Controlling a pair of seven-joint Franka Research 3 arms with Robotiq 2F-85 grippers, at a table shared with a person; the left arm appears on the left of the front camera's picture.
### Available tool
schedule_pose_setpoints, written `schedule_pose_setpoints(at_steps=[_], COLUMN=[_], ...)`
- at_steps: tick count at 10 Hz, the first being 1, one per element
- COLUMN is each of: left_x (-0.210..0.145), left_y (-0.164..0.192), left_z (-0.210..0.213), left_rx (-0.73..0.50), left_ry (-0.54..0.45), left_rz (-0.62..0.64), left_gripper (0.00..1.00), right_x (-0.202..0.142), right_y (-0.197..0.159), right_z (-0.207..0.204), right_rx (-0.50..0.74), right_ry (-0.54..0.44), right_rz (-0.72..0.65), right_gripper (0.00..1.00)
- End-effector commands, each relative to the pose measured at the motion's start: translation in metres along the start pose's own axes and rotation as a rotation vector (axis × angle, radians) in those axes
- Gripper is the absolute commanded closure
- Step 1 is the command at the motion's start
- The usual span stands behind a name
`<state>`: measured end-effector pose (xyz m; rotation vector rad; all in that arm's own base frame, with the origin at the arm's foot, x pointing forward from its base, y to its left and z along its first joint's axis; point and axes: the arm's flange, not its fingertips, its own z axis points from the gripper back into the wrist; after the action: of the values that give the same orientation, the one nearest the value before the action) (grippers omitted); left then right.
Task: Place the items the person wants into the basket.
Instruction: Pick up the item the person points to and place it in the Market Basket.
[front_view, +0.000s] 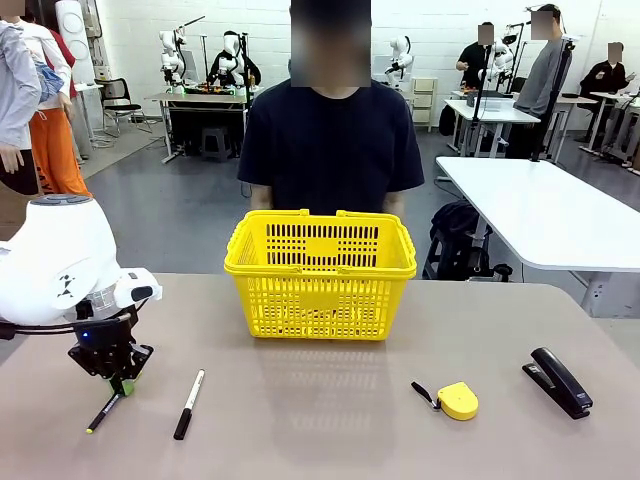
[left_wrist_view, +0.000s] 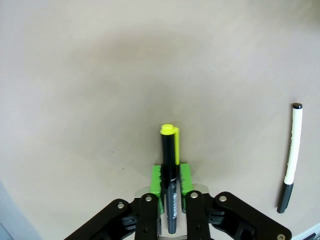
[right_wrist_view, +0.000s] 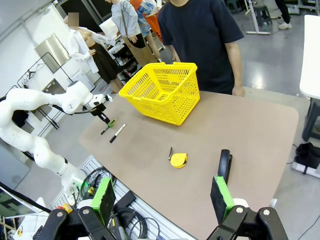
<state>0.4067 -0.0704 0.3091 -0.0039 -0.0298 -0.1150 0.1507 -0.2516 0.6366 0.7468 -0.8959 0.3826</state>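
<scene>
My left gripper (front_view: 119, 383) is shut on the thin black pen with the yellow tip (front_view: 102, 413) at the table's near left; the pen slants down to the tabletop. In the left wrist view the green pads (left_wrist_view: 185, 178) clamp the pen (left_wrist_view: 169, 150), with the gripper (left_wrist_view: 170, 175) low over the table. The black-and-white marker (front_view: 189, 403) (left_wrist_view: 291, 157) lies just to the right. The yellow basket (front_view: 320, 275) (right_wrist_view: 162, 91) stands mid-table before the person (front_view: 333, 130). My right gripper (right_wrist_view: 162, 200) hangs open, high off the table's right end. The utility knife is out of view.
A round yellow tape measure (front_view: 457, 400) (right_wrist_view: 178, 160) and a black stapler (front_view: 557, 381) (right_wrist_view: 224, 165) lie at the near right. The person's hands rest at the far edge behind the basket. A white table (front_view: 545, 215) stands beyond at the right.
</scene>
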Motion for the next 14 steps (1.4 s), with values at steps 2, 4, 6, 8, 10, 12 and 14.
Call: schedule_pose_setpoints(at_steps=[2, 4, 6, 8, 10, 12, 14], left_x=[-0.010, -0.011, -0.012, -0.007, -0.011, -0.018, -0.022], left_y=[0.003, 0.008, 0.020, 0.031, 0.032, 0.037, 0.041], left_z=[0.001, 0.009, 0.068, 0.165, 0.248, 0.291, 0.300], left_rx=[0.005, -0.006, 0.033, 0.050, 0.028, -0.004, -0.009], left_ry=[0.003, 0.004, 0.074, 0.024, -0.044, -0.087, -0.101], left_rz=[0.009, 0.010, -0.003, -0.048, -0.077, -0.099, -0.073], left_gripper=[1.00, 1.00, 1.00, 1.00, 1.00, 1.00, 1.00], right_x=[0.002, 0.002, 0.002, 0.002, 0.002, 0.002, 0.002], right_y=[0.001, 0.001, 0.001, 0.001, 0.001, 0.001, 0.001], right_z=[0.000, 0.000, 0.000, 0.000, 0.000, 0.000, 0.000], right_rx=[0.013, 0.013, 0.013, 0.013, 0.013, 0.013, 0.013], right_ry=[-0.018, -0.018, -0.018, -0.018, -0.018, -0.018, -0.018], right_rz=[0.010, 0.010, 0.010, 0.010, 0.010, 0.010, 0.010], right_gripper=[0.00, 0.00, 0.00, 0.00, 0.00, 0.00, 0.00])
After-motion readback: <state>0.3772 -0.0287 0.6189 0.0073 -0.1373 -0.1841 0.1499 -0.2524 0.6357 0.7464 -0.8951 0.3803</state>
